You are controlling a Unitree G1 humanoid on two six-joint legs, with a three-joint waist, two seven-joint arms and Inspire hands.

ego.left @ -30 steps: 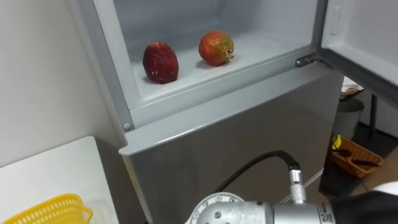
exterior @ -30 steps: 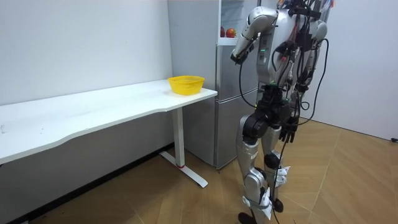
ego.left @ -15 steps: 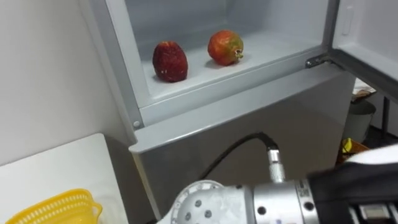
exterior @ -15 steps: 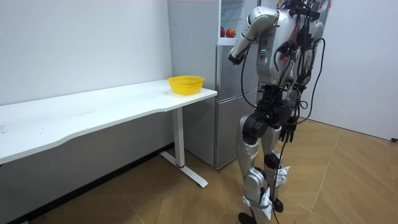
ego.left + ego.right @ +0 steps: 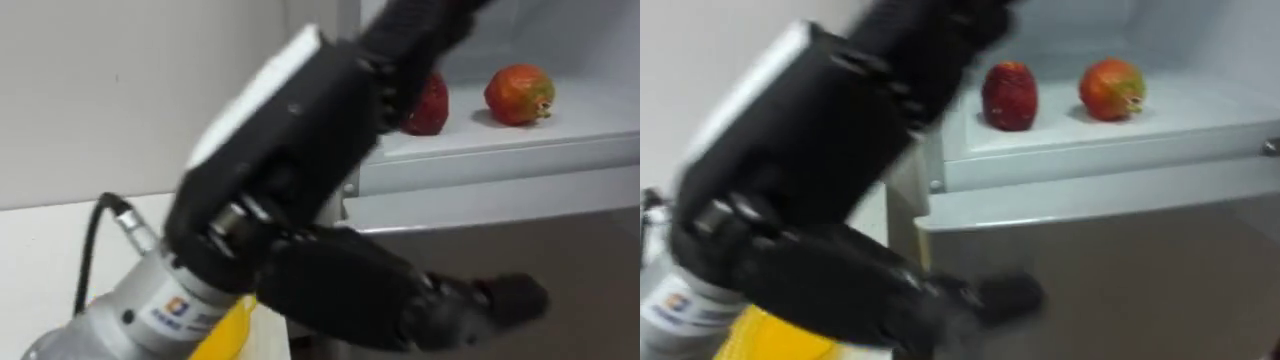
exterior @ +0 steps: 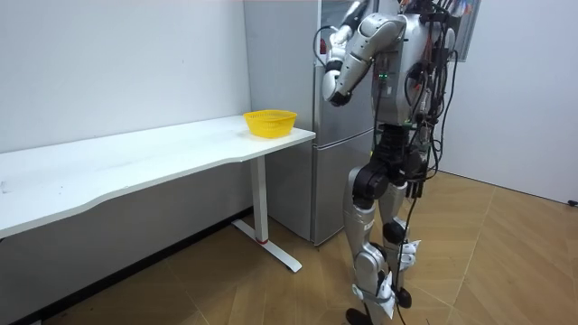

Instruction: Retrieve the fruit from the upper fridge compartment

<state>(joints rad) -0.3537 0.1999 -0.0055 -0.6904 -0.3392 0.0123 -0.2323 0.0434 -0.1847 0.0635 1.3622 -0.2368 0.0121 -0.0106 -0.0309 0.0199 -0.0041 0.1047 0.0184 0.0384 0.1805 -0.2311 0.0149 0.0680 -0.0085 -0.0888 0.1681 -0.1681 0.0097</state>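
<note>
The robot stands on a wooden floor (image 6: 506,262) before a grey fridge (image 5: 1120,260) whose upper compartment is open. On its white shelf (image 5: 1200,115), at 1 o'clock in the eye views, sit a dark red fruit (image 5: 1010,95) and, at its 3 o'clock, a red-orange fruit (image 5: 1110,87), apart. The left hand (image 5: 290,170) is raised close before the camera, fingers (image 5: 410,30) stretched toward 1 o'clock, thumb spread, grasping nothing. The right hand (image 6: 417,188) hangs by the hip. A yellow basket (image 6: 270,122) sits on the white bench (image 6: 135,167) beside the fridge.

No readable text, wrist label (image 5: 176,306) illegible
</note>
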